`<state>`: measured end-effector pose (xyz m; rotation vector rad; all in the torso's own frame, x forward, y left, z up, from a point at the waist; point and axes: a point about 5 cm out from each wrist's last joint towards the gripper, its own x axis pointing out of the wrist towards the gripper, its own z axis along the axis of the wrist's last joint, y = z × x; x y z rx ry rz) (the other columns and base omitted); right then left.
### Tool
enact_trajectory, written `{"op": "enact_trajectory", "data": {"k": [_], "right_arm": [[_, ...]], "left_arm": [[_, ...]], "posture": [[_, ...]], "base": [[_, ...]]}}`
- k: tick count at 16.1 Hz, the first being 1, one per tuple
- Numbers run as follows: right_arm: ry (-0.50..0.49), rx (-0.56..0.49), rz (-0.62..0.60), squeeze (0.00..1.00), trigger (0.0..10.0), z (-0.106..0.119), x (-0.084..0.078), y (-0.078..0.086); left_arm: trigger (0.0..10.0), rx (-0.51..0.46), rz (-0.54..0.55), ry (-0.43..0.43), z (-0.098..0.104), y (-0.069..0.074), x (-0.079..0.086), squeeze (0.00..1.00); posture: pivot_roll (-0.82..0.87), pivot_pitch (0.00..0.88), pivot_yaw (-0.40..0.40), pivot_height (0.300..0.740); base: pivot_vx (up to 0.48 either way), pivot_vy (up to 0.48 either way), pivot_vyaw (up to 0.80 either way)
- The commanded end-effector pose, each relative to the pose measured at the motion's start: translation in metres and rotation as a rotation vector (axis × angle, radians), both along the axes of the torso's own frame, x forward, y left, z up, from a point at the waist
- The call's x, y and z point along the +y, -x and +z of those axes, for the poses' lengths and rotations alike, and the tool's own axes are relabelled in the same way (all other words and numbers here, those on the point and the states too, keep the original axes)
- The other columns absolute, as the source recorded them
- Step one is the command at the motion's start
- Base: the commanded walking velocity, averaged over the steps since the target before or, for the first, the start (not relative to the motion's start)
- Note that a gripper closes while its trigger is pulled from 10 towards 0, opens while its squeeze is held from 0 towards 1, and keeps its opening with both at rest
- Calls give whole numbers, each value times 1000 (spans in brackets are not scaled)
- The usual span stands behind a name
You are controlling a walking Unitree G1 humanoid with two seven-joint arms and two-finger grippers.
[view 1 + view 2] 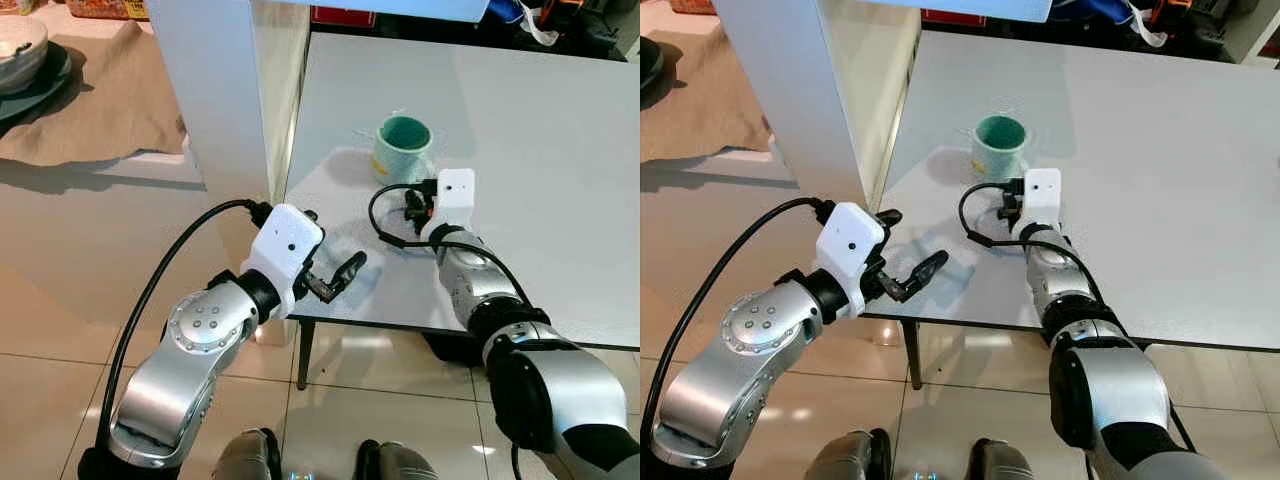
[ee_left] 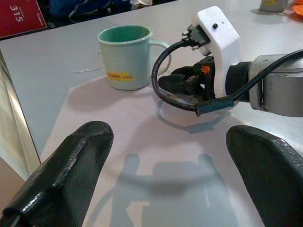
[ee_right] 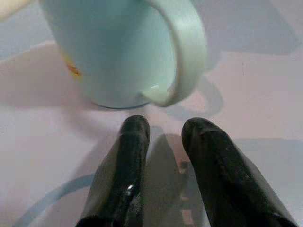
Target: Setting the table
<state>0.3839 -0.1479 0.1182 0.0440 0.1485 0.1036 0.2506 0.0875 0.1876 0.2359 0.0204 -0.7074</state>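
Right hand [image 3: 163,137] empty, beside mug [image 3: 118,47] handle.

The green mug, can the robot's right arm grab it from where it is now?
Probably yes. The right gripper sits on the table just short of the mug, its fingers slightly apart and aimed at the handle. Nothing lies between them.
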Motion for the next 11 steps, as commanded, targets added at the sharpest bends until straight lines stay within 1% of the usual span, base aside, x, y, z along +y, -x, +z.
{"op": "enact_trajectory", "data": {"k": [1, 4, 5, 6, 8, 9, 10, 11], "right_arm": [[-33, -2, -12, 1000, 10000, 1, -6, 0], [-92, -28, -16, 1000, 10000, 0, -12, 2], [-110, -53, -4, 0, 10000, -1, -17, 4], [-121, -84, 11, 0, 10000, -2, -19, 8], [-124, -130, 18, 0, 10000, -6, -22, 16], [-126, -174, 21, 0, 10000, -8, -24, 28], [-118, -188, 16, 0, 10000, -9, -26, 38], [-91, -213, -2, 0, 10000, -6, -29, 54]], "left_arm": [[10000, 0, -12, 3, 0, 0, -1, 0], [10000, -16, 18, -3, 1, -5, 3, 0], [10000, -33, 59, -11, 0, -6, 7, 0], [10000, -31, 91, -21, -2, -7, 11, 0], [10000, -45, 145, -7, -4, -11, 16, 0], [10000, -53, 189, 1, -6, -11, 19, 0], [10000, -53, 213, 4, -8, -11, 21, 0], [10000, -61, 259, -4, -10, -14, 25, 0]], "posture": [[143, 175, -41, 740], [141, 148, -43, 740], [134, 131, -47, 740], [130, 124, -47, 740], [105, 97, -49, 740], [94, 85, -52, 740], [84, 78, -56, 740], [75, 72, -60, 740]], "base": [[0, 0, 0], [0, 0, 0], [0, 0, 0], [0, 0, 0], [0, 0, 0], [0, 0, 0], [0, 0, 0], [0, 352, 0]]}}
